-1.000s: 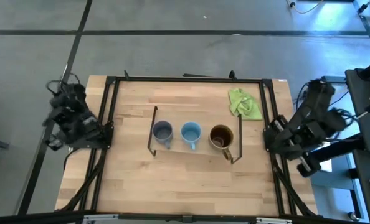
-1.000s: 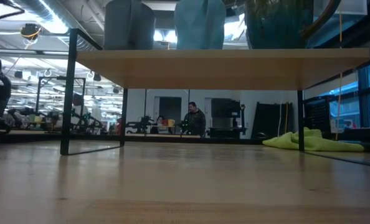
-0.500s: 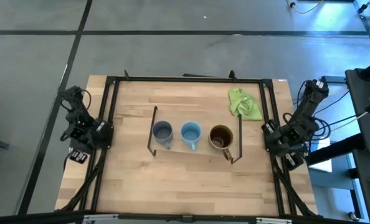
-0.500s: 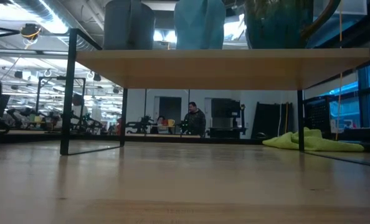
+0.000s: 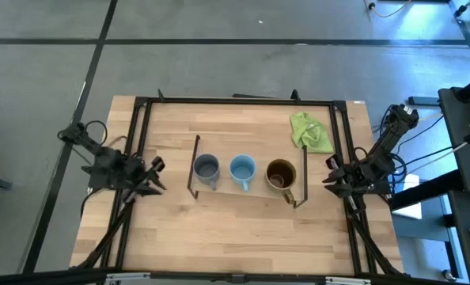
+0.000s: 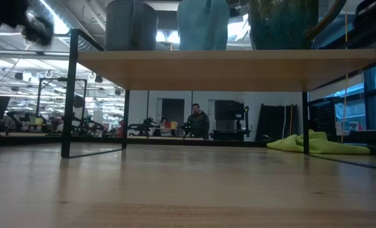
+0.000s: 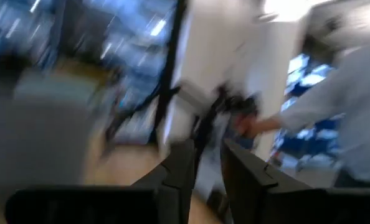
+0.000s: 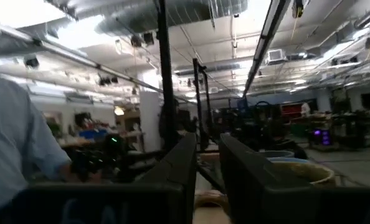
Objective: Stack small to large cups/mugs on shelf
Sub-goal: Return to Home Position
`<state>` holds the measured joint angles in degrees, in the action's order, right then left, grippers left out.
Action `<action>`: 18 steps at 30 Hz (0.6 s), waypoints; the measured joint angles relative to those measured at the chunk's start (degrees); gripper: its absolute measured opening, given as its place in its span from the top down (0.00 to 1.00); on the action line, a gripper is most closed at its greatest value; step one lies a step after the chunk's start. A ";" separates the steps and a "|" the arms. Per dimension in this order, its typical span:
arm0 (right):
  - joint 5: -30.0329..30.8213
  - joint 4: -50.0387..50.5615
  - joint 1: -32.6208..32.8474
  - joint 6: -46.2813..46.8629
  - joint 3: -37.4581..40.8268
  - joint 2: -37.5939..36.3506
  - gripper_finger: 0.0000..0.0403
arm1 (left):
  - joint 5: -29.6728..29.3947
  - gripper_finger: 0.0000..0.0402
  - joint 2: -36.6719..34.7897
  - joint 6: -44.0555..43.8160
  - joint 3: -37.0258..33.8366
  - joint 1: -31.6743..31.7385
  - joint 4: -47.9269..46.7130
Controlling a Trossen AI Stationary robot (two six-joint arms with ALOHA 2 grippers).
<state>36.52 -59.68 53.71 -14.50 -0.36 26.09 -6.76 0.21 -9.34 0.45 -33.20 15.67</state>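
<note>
Mugs stand in a row on the shelf (image 6: 226,66) at the middle of the table (image 5: 219,237): dark grey-blue mug (image 5: 206,168), light blue mug (image 5: 242,169), then the larger brown mug (image 5: 280,173), each apart from its neighbour. The left gripper (image 5: 154,176) hangs over the table's left edge and the right gripper (image 5: 330,176) over its right edge. Both have their fingers slightly parted and hold nothing. A lime-green cloth (image 5: 310,132) lies behind the brown mug. Farther off, a person (image 6: 197,121) shows in the room.
</note>
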 joint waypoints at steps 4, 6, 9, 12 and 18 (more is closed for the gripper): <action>8.08 3.66 0.00 -2.76 0.00 -0.03 0.82 | 1.22 0.81 0.04 -8.15 0.00 6.44 -10.04; 12.51 4.49 0.00 -4.30 0.00 -0.08 0.82 | 2.89 0.81 0.04 -8.33 0.00 9.45 -11.66; 14.98 4.88 0.00 -7.19 0.00 -0.05 0.82 | 5.34 0.81 0.04 -9.33 0.06 14.00 -15.22; 16.72 4.91 0.02 -8.36 0.00 -0.05 0.82 | 8.97 0.81 0.94 -9.65 0.09 17.97 -14.94; 22.51 5.05 0.04 -9.94 0.00 -0.89 0.82 | 6.73 0.81 0.92 -8.31 0.09 23.50 -15.26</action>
<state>59.03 -54.63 53.76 -24.44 -0.36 25.21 -0.03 1.13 -17.65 0.54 -9.70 0.41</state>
